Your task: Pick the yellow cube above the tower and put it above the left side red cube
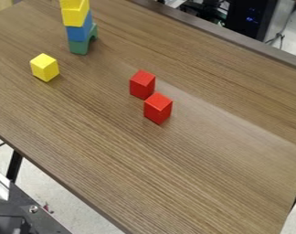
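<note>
Fingers: we cannot tell whether they are parted or hold anything. In the camera view, the yellow cube (71,3) tops the tower (79,33) towards the worktop's (205,173) upper-left end; lifting and placing both remain. The left red cube (142,85) is bare on top, close beside the other red cube (158,109). Between tower and reds we have open room, well inside the edges, the loose yellow cube (44,68) off to one side.

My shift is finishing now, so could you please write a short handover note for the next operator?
Tower, upper left: green at bottom, blue, then yellow, reaching the view's top edge.
On the table: loose yellow cube, left red cube, right red cube.
Done: nothing stacked on the left red cube yet.
Left: take the tower's top yellow cube and place it on the left red cube.
</note>
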Tool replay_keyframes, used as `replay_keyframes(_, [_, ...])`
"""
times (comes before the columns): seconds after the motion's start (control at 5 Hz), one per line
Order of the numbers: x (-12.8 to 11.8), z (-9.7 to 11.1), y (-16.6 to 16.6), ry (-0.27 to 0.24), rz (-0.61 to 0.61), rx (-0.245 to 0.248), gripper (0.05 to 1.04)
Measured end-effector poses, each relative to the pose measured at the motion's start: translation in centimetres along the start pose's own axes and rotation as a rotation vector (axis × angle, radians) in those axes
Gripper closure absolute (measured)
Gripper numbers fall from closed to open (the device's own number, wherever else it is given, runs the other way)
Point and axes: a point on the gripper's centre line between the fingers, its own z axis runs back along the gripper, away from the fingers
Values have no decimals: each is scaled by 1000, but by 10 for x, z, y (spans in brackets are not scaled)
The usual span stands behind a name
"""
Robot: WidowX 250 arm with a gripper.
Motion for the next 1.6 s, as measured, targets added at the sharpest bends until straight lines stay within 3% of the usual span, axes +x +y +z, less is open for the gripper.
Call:
replay_keyframes(0.2, [-3, -19, 0, 52, 0, 2, 130])
replay_keyframes(0.4, [-2, -23, -2, 52, 3, -31, 411])
replay_keyframes(0.6, [-2, -24, -3, 48, -2, -36, 496])
replay_keyframes(1.0, [-12, -20, -6, 50, -30, -64, 496])
replay_keyframes(1.2, [-16, 0, -7, 31, -37, -67, 496])
replay_keyframes(1.4, [-13, 22, -18, -21, -72, -77, 496])
replay_keyframes(1.6, [-13, 35, -51, -32, -213, -70, 496])
